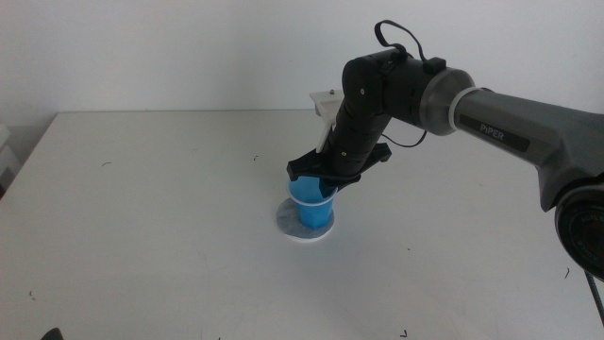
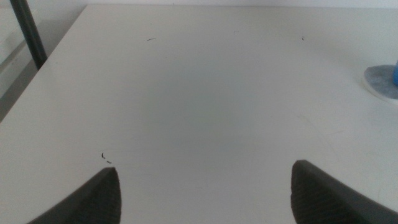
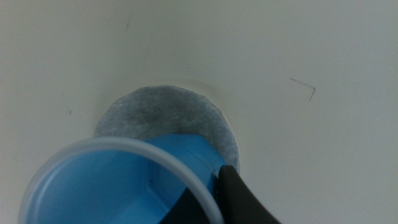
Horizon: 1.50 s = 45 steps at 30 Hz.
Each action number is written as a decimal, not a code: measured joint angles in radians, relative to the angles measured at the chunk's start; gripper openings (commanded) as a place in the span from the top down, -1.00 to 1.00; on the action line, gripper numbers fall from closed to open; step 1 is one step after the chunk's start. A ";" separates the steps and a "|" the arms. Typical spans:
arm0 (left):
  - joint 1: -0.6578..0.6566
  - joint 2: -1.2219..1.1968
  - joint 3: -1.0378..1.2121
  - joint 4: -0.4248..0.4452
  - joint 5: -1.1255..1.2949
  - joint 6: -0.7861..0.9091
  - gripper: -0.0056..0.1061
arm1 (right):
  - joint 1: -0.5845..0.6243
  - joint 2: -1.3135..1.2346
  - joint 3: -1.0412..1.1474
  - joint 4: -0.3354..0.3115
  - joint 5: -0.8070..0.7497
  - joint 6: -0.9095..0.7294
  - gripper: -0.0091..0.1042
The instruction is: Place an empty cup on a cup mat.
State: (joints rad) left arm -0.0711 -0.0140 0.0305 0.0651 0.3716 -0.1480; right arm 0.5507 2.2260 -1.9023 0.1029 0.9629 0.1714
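Observation:
The blue cup (image 1: 311, 204) stands upright on or just above the speckled grey cup mat (image 1: 289, 223), near the table's middle; I cannot tell whether its base touches. My right gripper (image 1: 326, 179) reaches down from the right and is shut on the cup's wall at the rim. In the right wrist view one jaw is outside the cup (image 3: 118, 186) and one inside, with the mat (image 3: 155, 115) beneath and the cup empty. My left gripper (image 2: 205, 180) waits open at the near left over bare table. From there the mat's edge (image 2: 378, 79) and a sliver of the cup (image 2: 395, 74) show.
The white table (image 1: 142, 208) spreads wide around the mat. A small white mount is fixed on the right arm's wrist. Beyond the table's left edge stands a dark post (image 2: 28, 31).

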 measured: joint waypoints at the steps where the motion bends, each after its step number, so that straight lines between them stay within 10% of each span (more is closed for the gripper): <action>1: 0.000 0.000 0.000 0.000 0.000 0.000 -0.98 | 0.000 0.007 0.000 0.000 -0.006 0.000 0.86; 17: 0.000 0.000 0.000 0.000 0.000 0.000 -0.98 | 0.000 -0.054 0.000 -0.001 -0.020 0.000 -0.32; 45: 0.000 0.000 0.000 0.000 0.000 0.000 -0.98 | -0.420 -1.109 0.206 -0.140 0.260 -0.027 -0.35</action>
State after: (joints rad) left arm -0.0711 -0.0140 0.0305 0.0651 0.3716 -0.1480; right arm 0.1304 1.1173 -1.6959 -0.0370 1.2226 0.1439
